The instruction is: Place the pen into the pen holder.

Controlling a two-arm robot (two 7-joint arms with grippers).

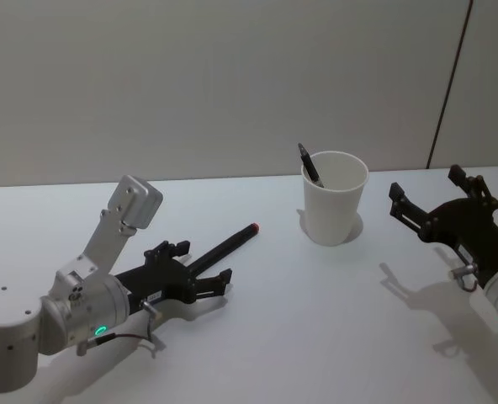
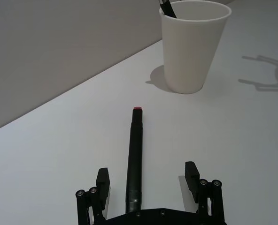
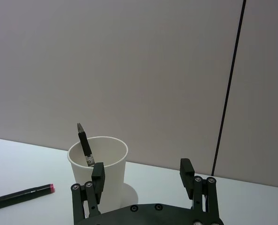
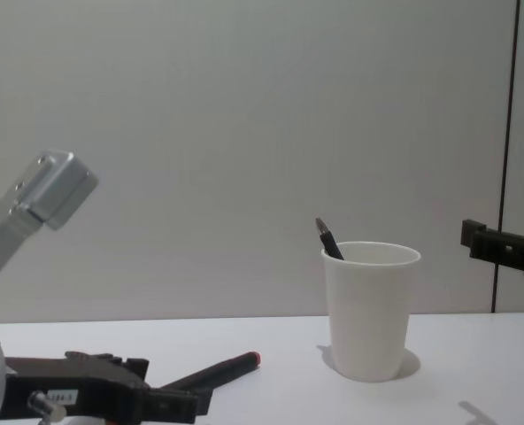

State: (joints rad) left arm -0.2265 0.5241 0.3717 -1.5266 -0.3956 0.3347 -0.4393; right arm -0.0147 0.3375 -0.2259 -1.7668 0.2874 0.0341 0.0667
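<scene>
A black pen with a red tip lies flat on the white table, left of the pen holder, a white paper cup. A second dark pen leans inside the cup. My left gripper is low over the table, open, with its fingers on either side of the lying pen's rear end. In the left wrist view the pen runs between the spread fingers without touching them, pointing towards the cup. My right gripper hovers open to the right of the cup, holding nothing.
The table is bare white, with a plain grey wall behind it. A dark vertical seam runs down the wall at the right. In the chest view the cup stands right of centre and the lying pen is low on the left.
</scene>
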